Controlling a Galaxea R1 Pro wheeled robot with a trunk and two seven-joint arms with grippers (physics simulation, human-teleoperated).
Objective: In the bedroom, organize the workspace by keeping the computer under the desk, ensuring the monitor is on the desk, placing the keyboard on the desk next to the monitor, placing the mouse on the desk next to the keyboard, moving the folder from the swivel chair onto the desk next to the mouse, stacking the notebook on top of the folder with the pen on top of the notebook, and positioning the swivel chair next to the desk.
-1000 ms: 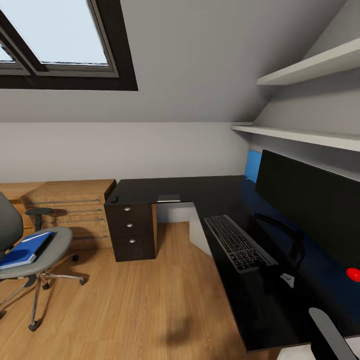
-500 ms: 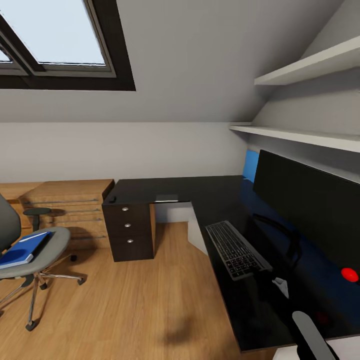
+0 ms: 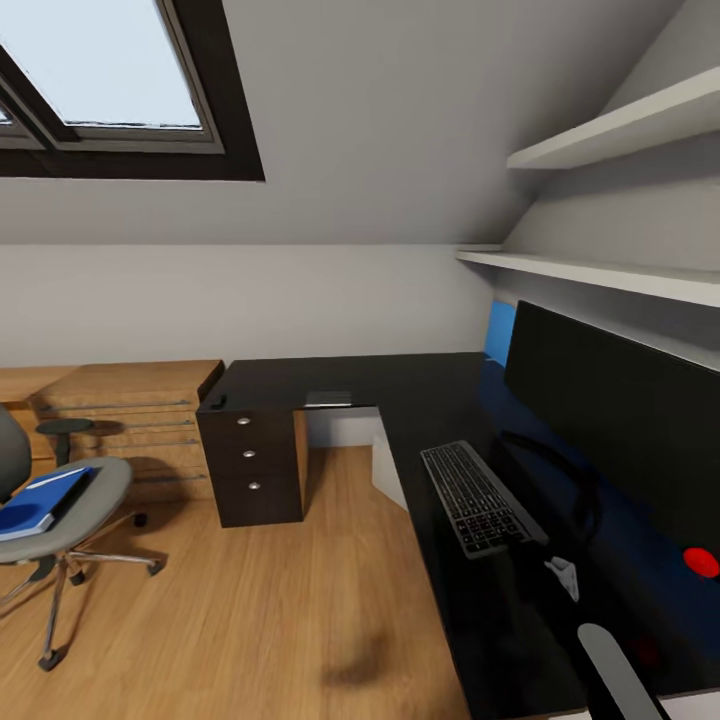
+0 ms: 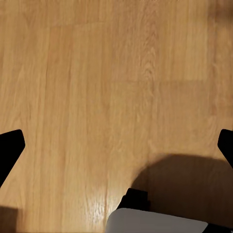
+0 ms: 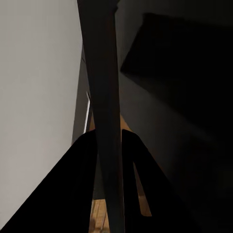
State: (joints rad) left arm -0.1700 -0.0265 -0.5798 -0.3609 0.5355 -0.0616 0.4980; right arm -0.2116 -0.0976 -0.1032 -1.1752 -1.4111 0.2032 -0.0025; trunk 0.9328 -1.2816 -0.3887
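- Glossy black bench [image 3: 420,385]: the keyboard [image 3: 478,497] is held over it by the right tool, before the monitor [image 3: 610,420].
- Blue folder [image 3: 35,500]: rested on the swivel chair [image 3: 70,505] seat, well apart from the bench.
- Left tool [image 4: 116,145]: fingers [image 4: 8,150] are spread wide over wooden floor [image 4: 97,73].
- Right tool: fingers hold the keyboard.

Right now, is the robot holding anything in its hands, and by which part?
The left gripper is open above the wooden floor, holding nothing. The right gripper is holding the keyboard.
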